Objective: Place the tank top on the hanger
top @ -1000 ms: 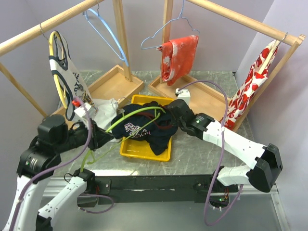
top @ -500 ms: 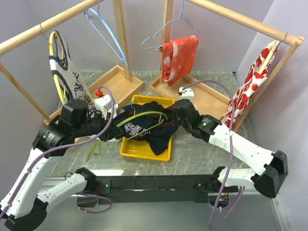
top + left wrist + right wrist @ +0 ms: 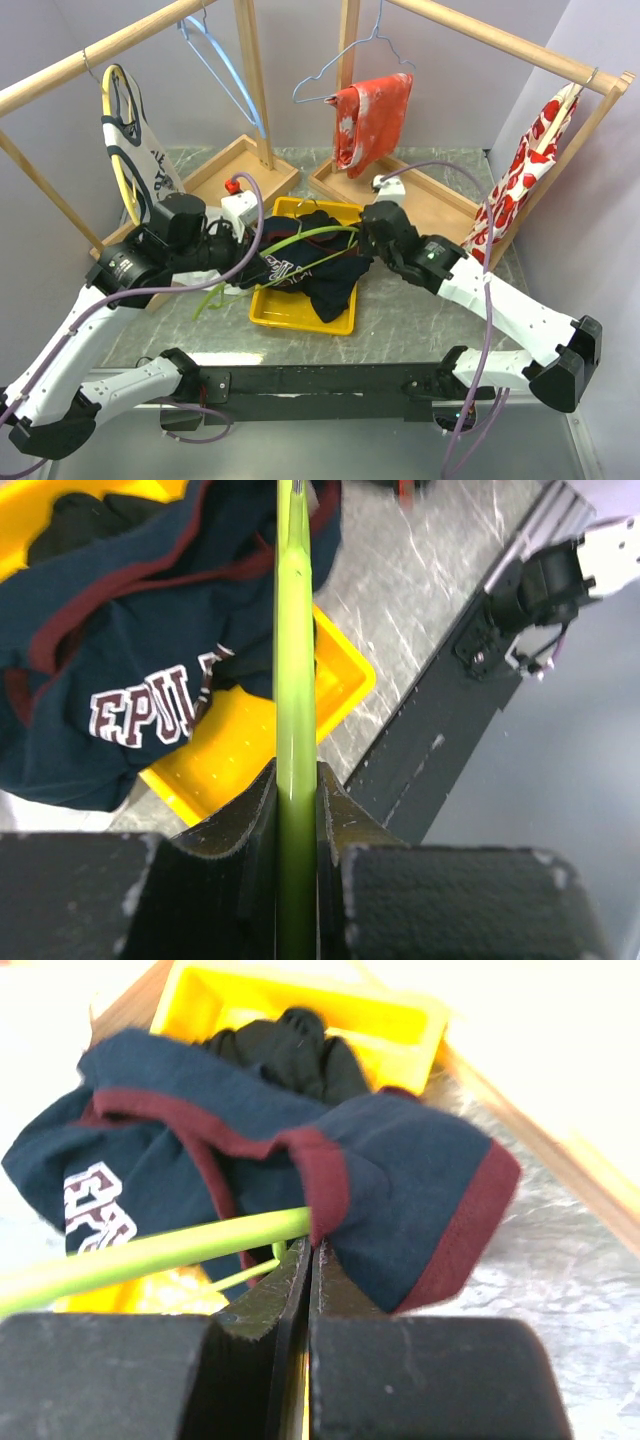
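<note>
The navy tank top [image 3: 300, 272] with red trim and white lettering lies bunched over the yellow tray [image 3: 300, 320]. The lime-green hanger [image 3: 300, 238] reaches across it from the left. My left gripper [image 3: 243, 262] is shut on the hanger's bar [image 3: 295, 680], seen edge-on in the left wrist view above the tank top [image 3: 150, 660]. My right gripper [image 3: 364, 240] is shut on a red-trimmed edge of the tank top [image 3: 400, 1190], holding it up beside the hanger's end [image 3: 150, 1255]. The hanger's hook shows at the tray's back.
A black garment [image 3: 295, 1045] lies at the tray's back. Wooden racks stand behind: a white tank top on a yellow hanger [image 3: 125, 150] at left, a light blue hanger [image 3: 225, 75], a red floral cloth [image 3: 375, 115], and a red-white garment [image 3: 520, 170] at right.
My left arm has swung right toward the tray, carrying the hanger further over the tank top. My right gripper has kept its hold and risen slightly.
</note>
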